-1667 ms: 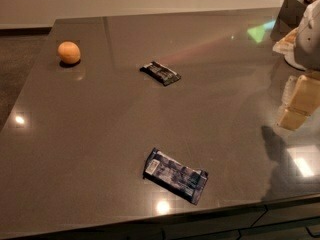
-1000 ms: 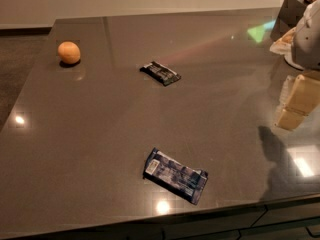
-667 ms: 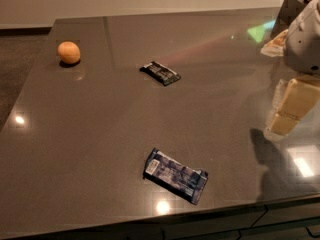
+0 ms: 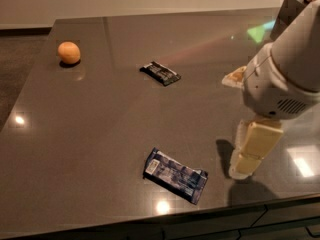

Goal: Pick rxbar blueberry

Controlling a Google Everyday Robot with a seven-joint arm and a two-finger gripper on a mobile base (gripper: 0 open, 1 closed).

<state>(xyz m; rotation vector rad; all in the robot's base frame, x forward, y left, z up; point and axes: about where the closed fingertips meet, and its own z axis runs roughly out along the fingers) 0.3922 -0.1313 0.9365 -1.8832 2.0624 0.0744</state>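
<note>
The rxbar blueberry (image 4: 175,175) lies flat on the dark table (image 4: 95,129) near its front edge. It has a shiny blue wrapper with white label patches. My gripper (image 4: 242,166) hangs from the white wrist at the right. It points down well above the table, to the right of the bar and apart from it. It holds nothing that I can see.
A smaller black-wrapped bar (image 4: 160,73) lies further back in the middle. An orange (image 4: 69,52) sits at the far left. A brown box (image 4: 286,14) stands at the back right, behind my arm. The table's front edge runs just below the blue bar.
My arm has moved left and further into view, bringing the gripper down closer to the blue bar. The bars and the orange have not moved.
</note>
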